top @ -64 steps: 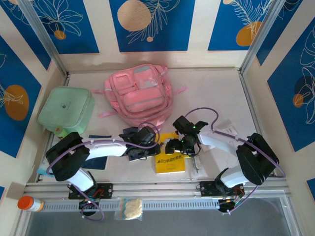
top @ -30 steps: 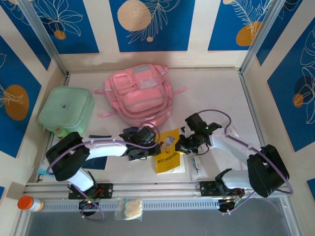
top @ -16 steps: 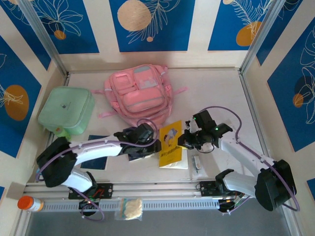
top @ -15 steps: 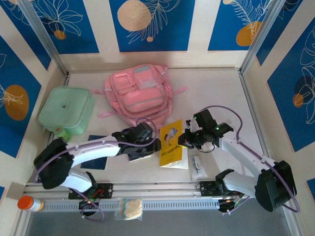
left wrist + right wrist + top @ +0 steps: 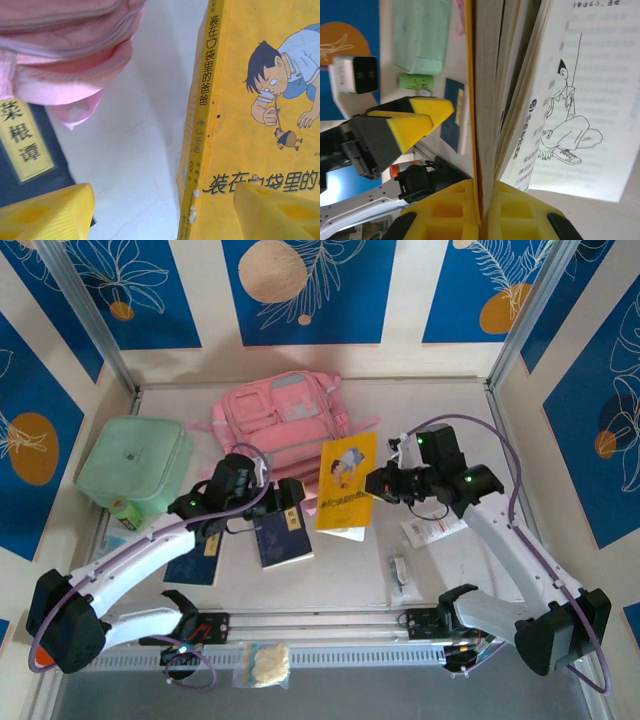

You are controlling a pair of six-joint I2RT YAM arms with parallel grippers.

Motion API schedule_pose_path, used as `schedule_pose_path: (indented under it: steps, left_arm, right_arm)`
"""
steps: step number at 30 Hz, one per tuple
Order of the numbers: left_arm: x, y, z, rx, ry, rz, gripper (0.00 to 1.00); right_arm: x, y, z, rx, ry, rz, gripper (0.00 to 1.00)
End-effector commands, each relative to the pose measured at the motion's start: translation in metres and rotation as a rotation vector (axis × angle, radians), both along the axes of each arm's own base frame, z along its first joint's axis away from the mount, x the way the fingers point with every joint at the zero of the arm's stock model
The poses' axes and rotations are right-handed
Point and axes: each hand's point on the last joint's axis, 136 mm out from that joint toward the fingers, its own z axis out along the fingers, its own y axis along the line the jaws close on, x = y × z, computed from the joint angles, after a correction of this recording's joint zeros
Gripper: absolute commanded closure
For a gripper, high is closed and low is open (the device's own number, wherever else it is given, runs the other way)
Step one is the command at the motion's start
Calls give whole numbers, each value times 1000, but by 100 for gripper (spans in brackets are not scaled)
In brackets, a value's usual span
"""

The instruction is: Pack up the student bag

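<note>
The student bag (image 5: 285,425), a pink backpack, lies at the back of the table, and its lower edge (image 5: 65,55) shows in the left wrist view. My right gripper (image 5: 382,483) is shut on a yellow picture book (image 5: 347,483) and holds it off the table just right of the bag. Its jaws (image 5: 482,210) pinch the cover and some pages, and the other pages fan open. My left gripper (image 5: 296,498) stands open below the bag. Its fingertips (image 5: 50,215) are wide apart, with the book's spine (image 5: 202,125) beyond them.
A mint-green soft case (image 5: 135,468) sits at the left with a green bottle (image 5: 125,510) beside it. Two dark blue books (image 5: 283,535) (image 5: 195,560) lie under the left arm. A white packet (image 5: 432,530) and a small item (image 5: 398,570) lie at the right.
My right gripper has lifted the yellow book off the table and carried it back toward the bag. My left gripper has opened and swung back-left, uncovering a dark blue book.
</note>
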Motion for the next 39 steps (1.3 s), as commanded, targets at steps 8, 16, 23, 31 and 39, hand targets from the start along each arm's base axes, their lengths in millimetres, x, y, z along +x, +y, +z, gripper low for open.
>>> schedule_pose_path:
  steps: [8, 16, 23, 31, 39]
  left_arm:
    - [30, -14, 59, -262, -160, -66, 22]
    - [37, -25, 60, -288, -154, -102, 23]
    - [38, -34, 80, -384, -180, -135, 34]
    - [34, -40, 94, -419, -197, -157, 52]
    - [31, -45, 97, -424, -199, -171, 62]
  right_arm:
    - [27, 23, 63, 162, -143, 111, 100]
    - [36, 33, 75, 227, -169, 151, 100]
    - [40, 36, 70, 240, -172, 160, 100]
    - [42, 36, 57, 220, -160, 165, 100]
    - [45, 37, 47, 220, -141, 177, 100]
